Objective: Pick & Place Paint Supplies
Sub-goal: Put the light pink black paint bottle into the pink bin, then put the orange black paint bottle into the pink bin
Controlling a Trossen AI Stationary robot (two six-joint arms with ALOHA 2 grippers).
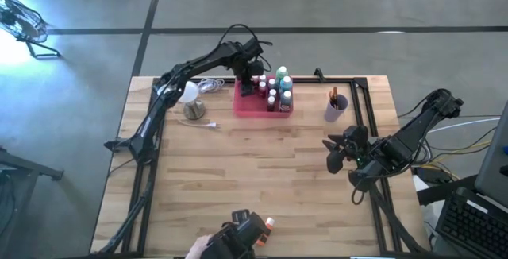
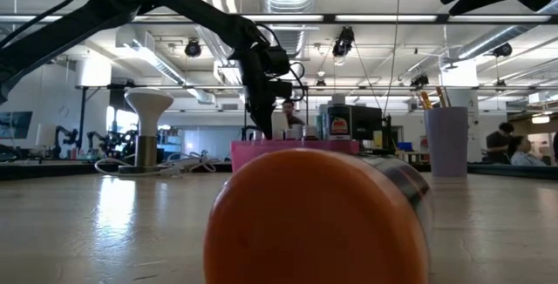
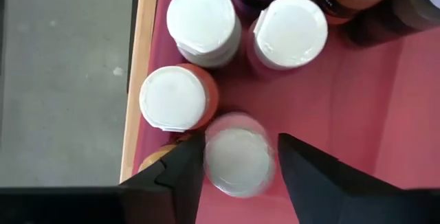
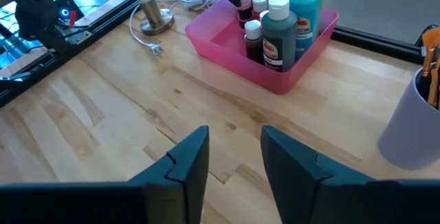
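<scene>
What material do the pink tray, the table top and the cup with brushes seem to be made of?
Pink tray: probably plastic, smooth and slightly translucent, with thin moulded walls.
Table top: wood, light matt planks with visible grain and joints, like butcher block.
Cup: likely plastic or ceramic, a plain matt lavender wall; the look leaves it open.

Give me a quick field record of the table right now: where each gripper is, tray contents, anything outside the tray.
left gripper: over the pink tray, fingers astride a white-capped bottle, slightly apart from it
right gripper: open, empty, above bare table, right of centre
tray contents: small white-capped bottles plus green bottle and blue bottle
outside tray: lavender cup with brushes; white lamp beside the tray
near edge: orange-capped object, unidentified
</scene>
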